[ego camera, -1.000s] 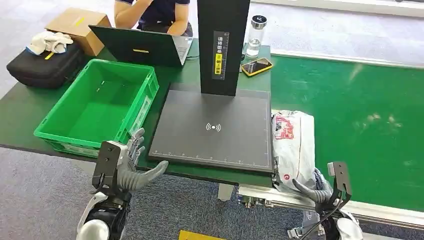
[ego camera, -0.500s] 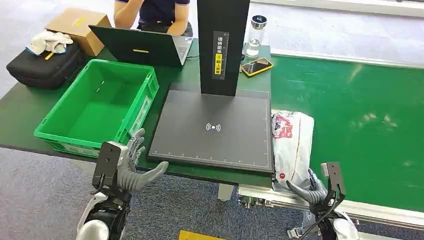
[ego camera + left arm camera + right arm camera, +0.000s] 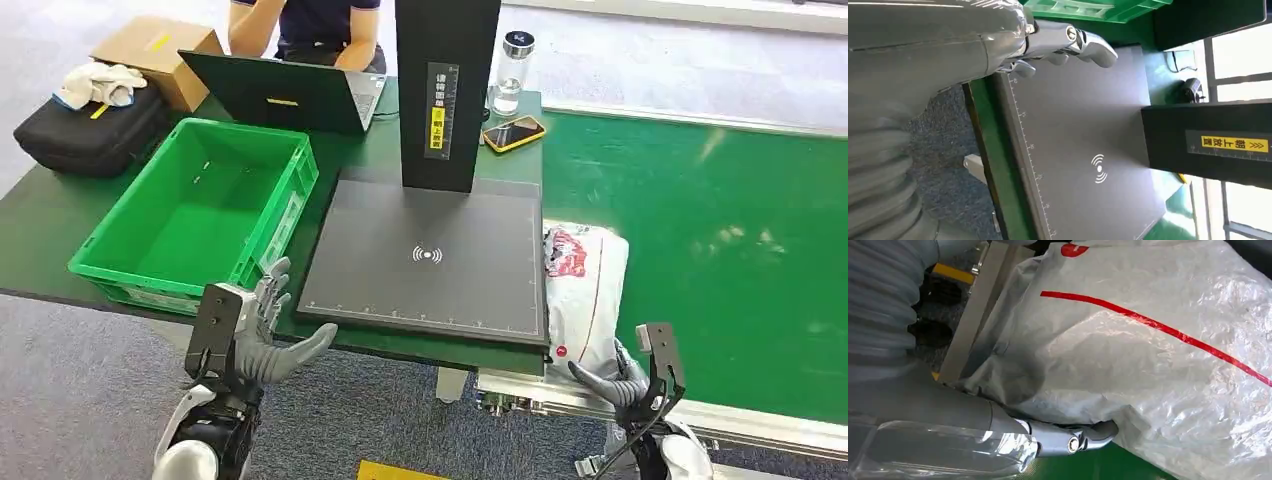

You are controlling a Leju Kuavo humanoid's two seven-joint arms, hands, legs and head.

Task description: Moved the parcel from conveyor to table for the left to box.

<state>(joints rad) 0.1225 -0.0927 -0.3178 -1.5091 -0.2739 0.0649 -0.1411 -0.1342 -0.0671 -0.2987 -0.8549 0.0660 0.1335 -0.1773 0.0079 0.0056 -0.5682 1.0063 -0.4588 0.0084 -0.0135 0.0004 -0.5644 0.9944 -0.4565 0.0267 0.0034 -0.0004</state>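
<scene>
The parcel (image 3: 585, 285), a white crinkled plastic bag with red print, lies on the green conveyor (image 3: 720, 250) against the right edge of the black scan pad (image 3: 430, 255). My right hand (image 3: 618, 378) is at the parcel's near end, fingers apart. In the right wrist view one finger (image 3: 1088, 436) touches a fold at the edge of the parcel (image 3: 1148, 350); the other fingers are hidden. My left hand (image 3: 262, 335) hovers open at the table's front edge, between the green crate (image 3: 100, 250) and the pad, holding nothing. The left wrist view has its fingers (image 3: 1088, 42) over the pad's corner (image 3: 1073, 130).
A black scanner column (image 3: 445, 90) stands at the back of the pad. Behind it are a laptop (image 3: 280, 95), a phone (image 3: 513, 133) and a bottle (image 3: 512, 70), with a person (image 3: 310, 25) seated there. A black bag (image 3: 85, 125) and a cardboard box (image 3: 160, 50) sit far left.
My right hand has moved left and slightly nearer, closing in on the parcel's near end. The parcel and my left hand have stayed in place.
</scene>
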